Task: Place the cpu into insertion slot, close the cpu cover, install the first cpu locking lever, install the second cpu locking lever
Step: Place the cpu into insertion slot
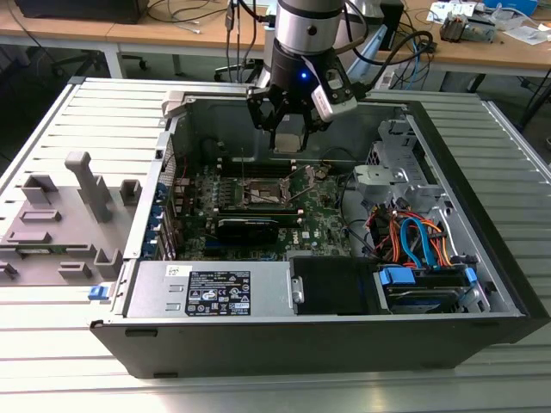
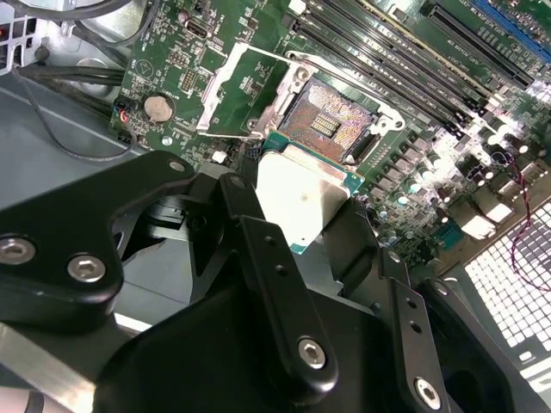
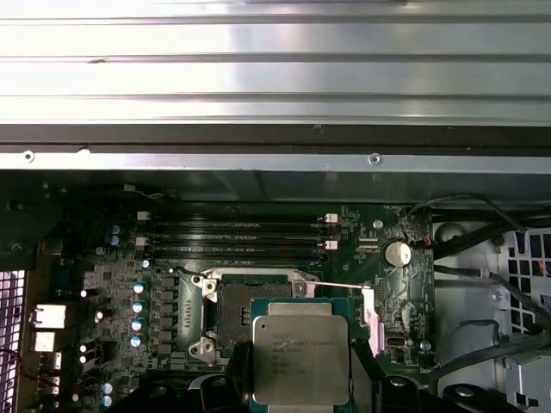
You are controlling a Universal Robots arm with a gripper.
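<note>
A ribbed grey metal table (image 1: 52, 361) carries an open computer case (image 1: 327, 344) lying on its side, with wooden benches behind it along the top of the exterior view. In the upper middle of that view the gripper (image 1: 290, 136) hangs above the motherboard (image 1: 250, 219). In both wrist views its 2 black fingers (image 2: 245, 228) (image 3: 215, 391) are closed narrowly on opposite edges of the cpu (image 2: 301, 202) (image 3: 301, 357), which sits squarely between them. The cpu lies flat with its pale metal top facing up towards the wrist. It is square, so it has no long axis, and in the first wrist view its edges run about parallel to those of the insertion slot (image 3: 231, 310). The slot is bare, its contact field exposed (image 2: 331, 120), and the cpu is held just beside and above it, not seated. The cpu cover (image 2: 237, 90) stands swung open on the side nearer the coin cell (image 2: 157, 107). The cpu top bears dark print, and the power supply (image 1: 155, 297) at the lower left of the exterior view carries a white label (image 1: 219, 290) with black print.
</note>
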